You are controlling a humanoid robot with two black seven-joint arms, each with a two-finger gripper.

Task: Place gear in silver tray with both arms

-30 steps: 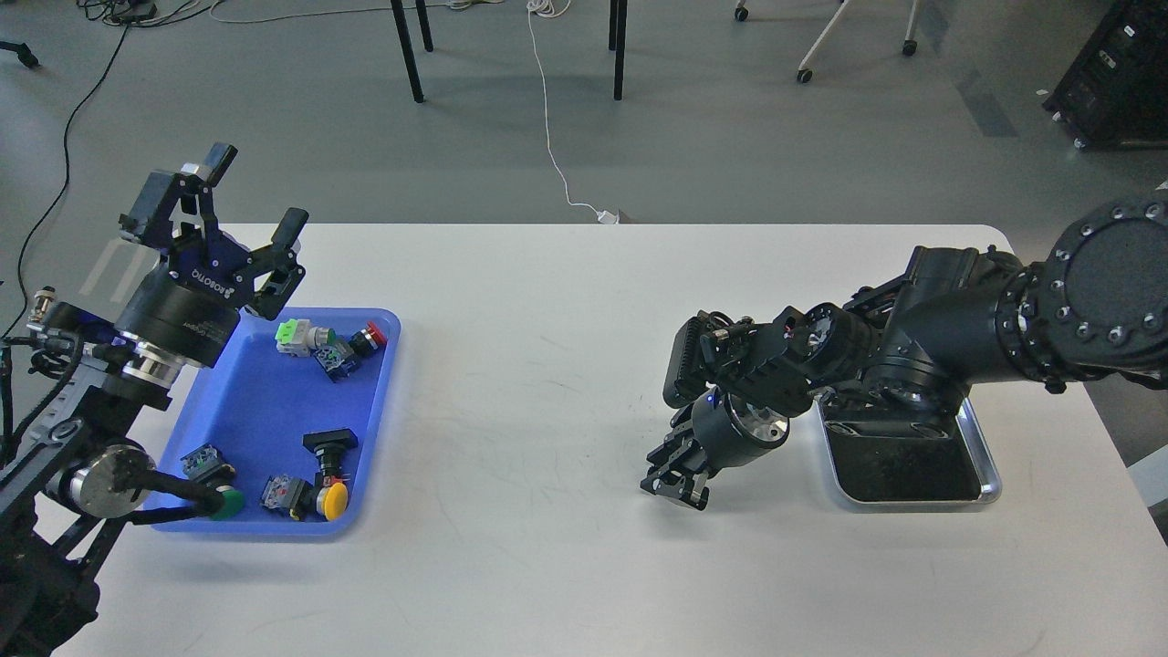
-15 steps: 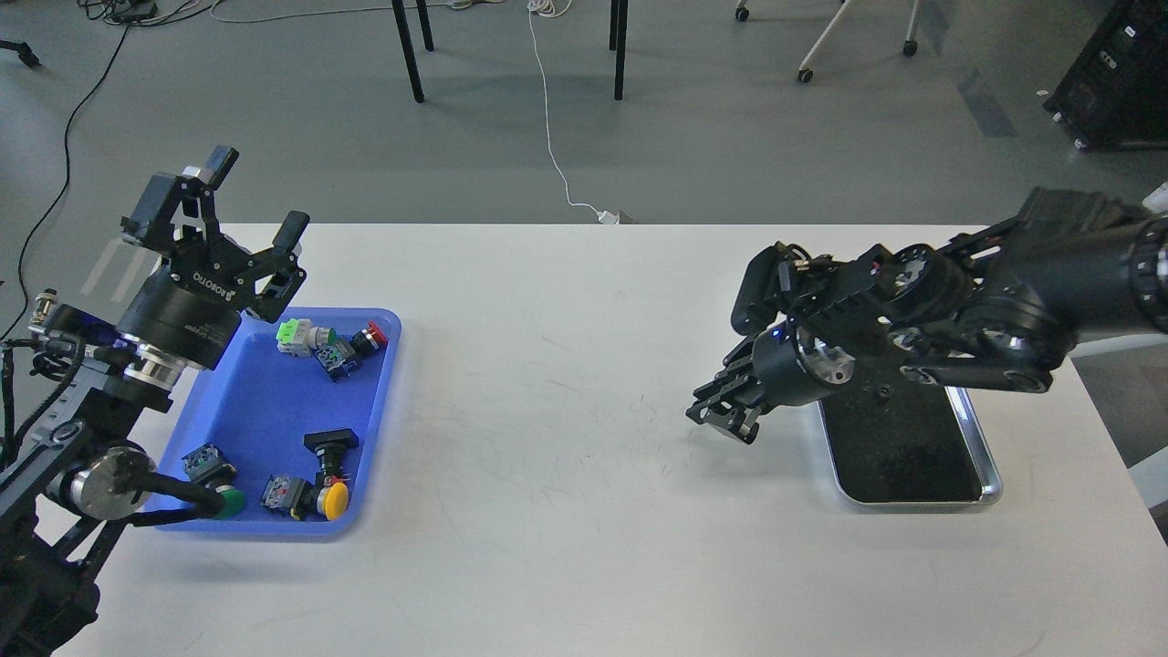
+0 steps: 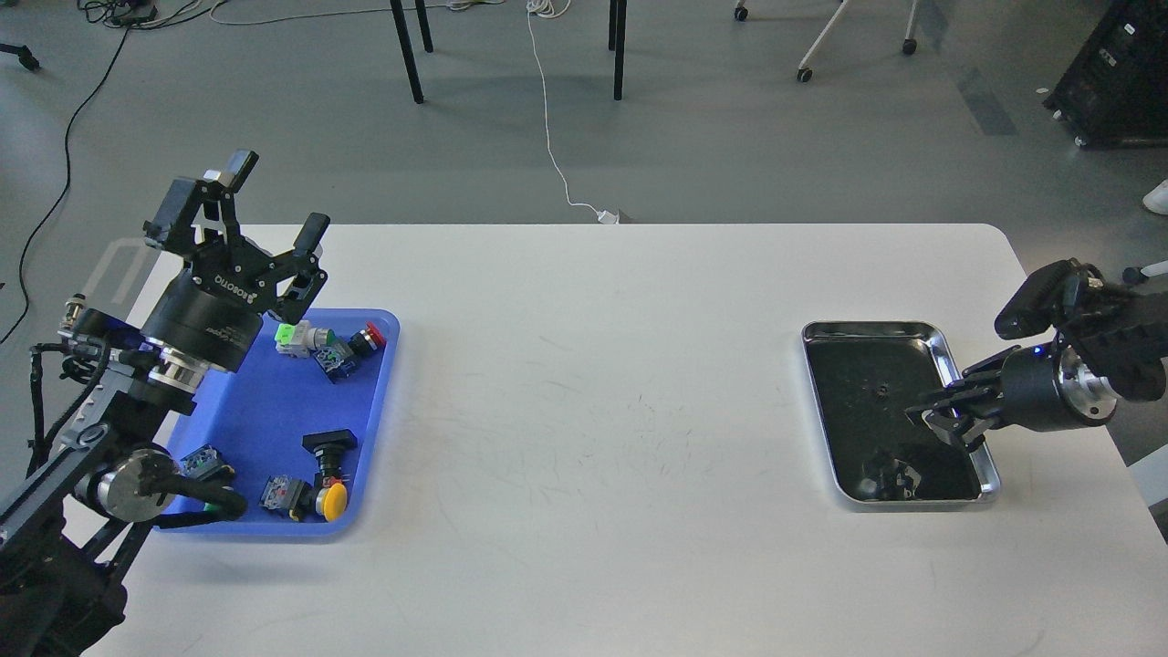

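Observation:
The silver tray (image 3: 967, 372) lies at the table's right, with a shiny rim and a dark floor. A small dark part (image 3: 881, 392) lies on its floor, too small to tell whether it is the gear. A dark shape (image 3: 890, 474) near the tray's front looks like a reflection. My right gripper (image 3: 935, 418) reaches in from the right, low over the tray's right half. Its fingers point left and look closed together, and I see nothing between them. My left gripper (image 3: 272, 203) is open and empty, raised above the far left corner of the blue tray (image 3: 245, 415).
The blue tray holds several push-button switches, with green (image 3: 292, 335), red (image 3: 372, 334) and yellow (image 3: 335, 497) caps. The table's far edge (image 3: 584, 225) runs behind both trays. Chair legs and a white cable are on the floor beyond.
My right arm has swung from the table's middle back to the right, and its gripper is now over the silver tray. The left gripper has shifted slightly right.

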